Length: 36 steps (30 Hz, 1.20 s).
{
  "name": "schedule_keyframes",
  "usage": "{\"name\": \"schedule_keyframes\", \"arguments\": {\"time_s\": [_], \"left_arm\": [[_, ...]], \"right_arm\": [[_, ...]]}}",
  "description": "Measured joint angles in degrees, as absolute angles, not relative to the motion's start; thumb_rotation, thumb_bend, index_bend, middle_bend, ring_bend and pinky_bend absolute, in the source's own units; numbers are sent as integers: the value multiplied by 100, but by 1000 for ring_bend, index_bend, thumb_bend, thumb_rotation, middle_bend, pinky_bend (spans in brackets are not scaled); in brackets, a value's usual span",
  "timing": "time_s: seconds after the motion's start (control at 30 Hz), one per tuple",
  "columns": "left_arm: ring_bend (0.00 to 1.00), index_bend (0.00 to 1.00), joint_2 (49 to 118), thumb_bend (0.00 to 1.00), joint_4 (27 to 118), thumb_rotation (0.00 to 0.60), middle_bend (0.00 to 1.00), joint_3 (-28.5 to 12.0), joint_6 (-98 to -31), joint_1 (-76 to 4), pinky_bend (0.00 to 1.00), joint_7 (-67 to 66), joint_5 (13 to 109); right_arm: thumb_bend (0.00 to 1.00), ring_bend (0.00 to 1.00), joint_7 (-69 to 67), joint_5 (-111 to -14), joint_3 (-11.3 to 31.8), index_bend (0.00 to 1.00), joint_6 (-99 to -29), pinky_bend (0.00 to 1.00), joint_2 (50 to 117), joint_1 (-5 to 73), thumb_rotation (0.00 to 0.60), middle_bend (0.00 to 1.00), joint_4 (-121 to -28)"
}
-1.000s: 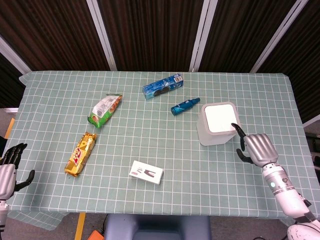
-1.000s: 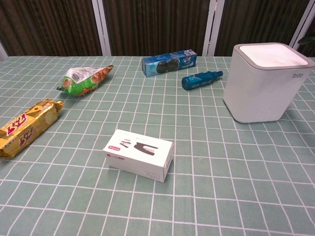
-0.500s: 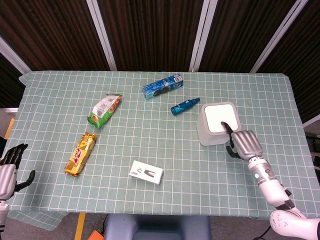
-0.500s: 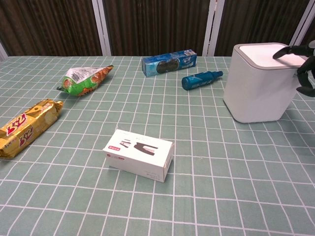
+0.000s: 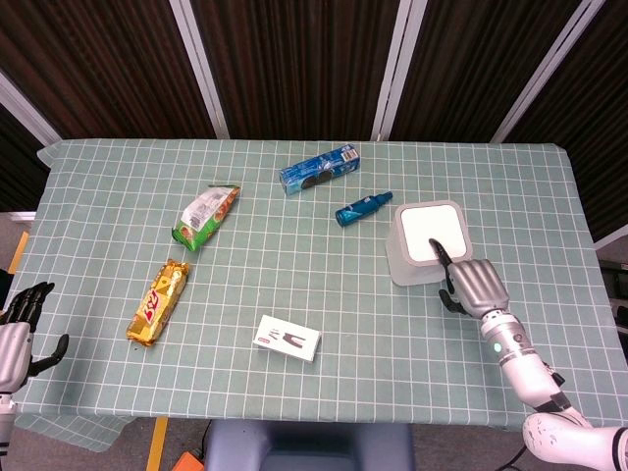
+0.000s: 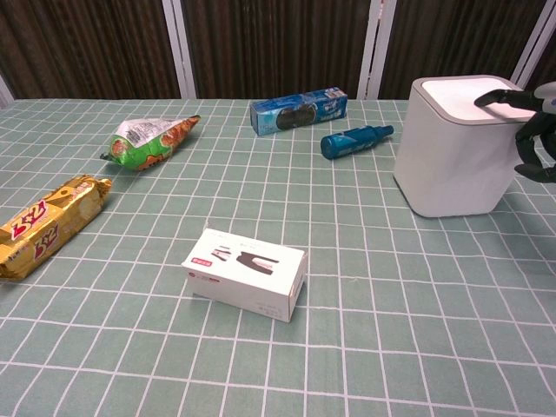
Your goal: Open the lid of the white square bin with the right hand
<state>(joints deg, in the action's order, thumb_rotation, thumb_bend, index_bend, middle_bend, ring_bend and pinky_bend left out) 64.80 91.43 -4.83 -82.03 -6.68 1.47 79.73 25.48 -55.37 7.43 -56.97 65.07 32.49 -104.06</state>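
The white square bin (image 5: 412, 263) (image 6: 452, 161) stands at the right of the table, its lid (image 5: 432, 231) (image 6: 460, 94) lying flat and closed. My right hand (image 5: 473, 285) (image 6: 537, 130) is at the bin's near right corner. One dark finger (image 5: 439, 251) (image 6: 493, 96) reaches out over the lid's near edge and seems to touch it; the other fingers are curled in. My left hand (image 5: 20, 329) hangs off the table's left edge, fingers apart, holding nothing.
A teal bottle (image 5: 362, 208) (image 6: 356, 141) lies just left of the bin, with a blue biscuit box (image 5: 318, 169) behind it. A white carton (image 5: 287, 338) (image 6: 247, 272), a gold snack bar (image 5: 159, 301) and a green snack bag (image 5: 206, 216) lie further left.
My right hand has moved in from the right toward the bin, and its outstretched finger now lies over the lid. The lid still looks closed. The left hand has not moved.
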Motion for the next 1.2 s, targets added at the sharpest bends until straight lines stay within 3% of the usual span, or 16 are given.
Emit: {"name": "schedule_keyframes", "arguments": {"time_s": [0.4,0.93,1.03,1.1,1.2], "left_arm": [[70,90,6480,404,9145,600,73,-481,-8173,-679,267,130,7973],[79,90,6477,405,9162,600,74,-466,-8138,-694,267,108,7992],[78,91,6474,404,9170,600,75,-460,-8125,-697,267,106,7995],[78,91,6473,405,9170,600,76,-460,-8127,-698,267,94,7996],[78,90,6477,404,9173,600,76,-463,-8157,-692,267,72,8004]], "right_arm": [[523,758,2344,-5675,652,0,-5797,714,6560,3213,600,714,-10267],[523,727,1364,-6644,892,0,-7090,705,6163,2586,600,714,-10581],[522,654,1084,-6753,996,0,-7470,668,6162,2413,600,655,-10545],[506,529,884,-6842,1030,0,-7684,585,6158,2284,600,549,-10526],[413,281,633,-7070,985,0,-8013,377,6128,1989,600,356,-10508]]}}
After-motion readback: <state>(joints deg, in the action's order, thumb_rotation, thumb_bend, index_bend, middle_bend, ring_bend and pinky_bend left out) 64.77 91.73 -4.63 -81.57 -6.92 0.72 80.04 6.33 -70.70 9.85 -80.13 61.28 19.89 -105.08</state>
